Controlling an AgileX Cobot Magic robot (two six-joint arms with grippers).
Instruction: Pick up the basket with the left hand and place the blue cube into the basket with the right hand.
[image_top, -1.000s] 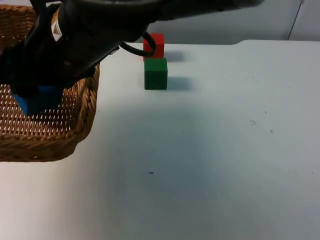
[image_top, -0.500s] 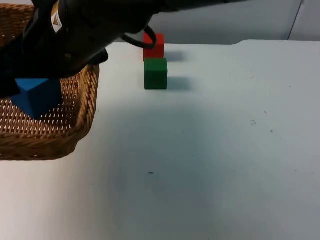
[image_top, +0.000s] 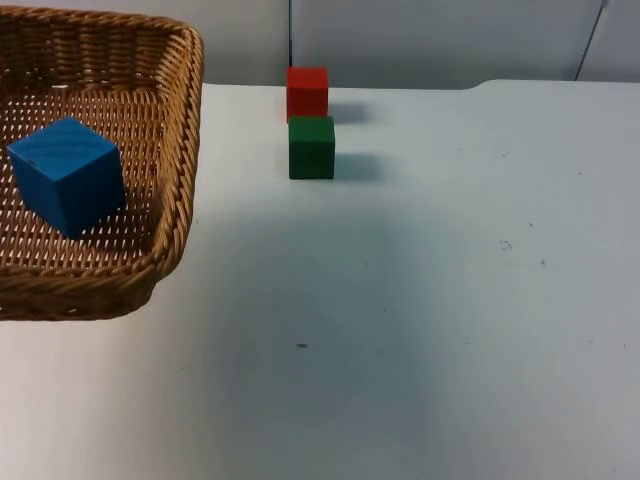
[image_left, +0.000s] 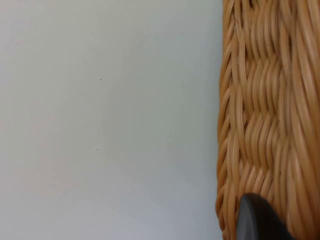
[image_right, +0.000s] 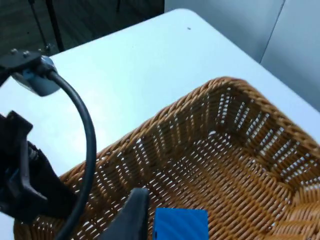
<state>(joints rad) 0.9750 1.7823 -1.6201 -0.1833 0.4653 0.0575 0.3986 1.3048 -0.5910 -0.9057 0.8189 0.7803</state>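
White worktop (image_top: 420, 320) runs back to grey partition; top view: blue cube (image_top: 68, 175) sits tilted inside basket (image_top: 180, 150), basket cut off at frame edge; green cube (image_top: 311, 147) just in front of red cube (image_top: 307, 92), both well apart from basket.

Left wrist view: left gripper fingertip (image_left: 257, 220) lies against the wicker wall, so prob. gripping the rim; other finger hidden.

Right wrist view: right gripper finger (image_right: 131, 215) hangs above the basket, cube just beside it, free of it; finger spread cannot be told; judged task near done.
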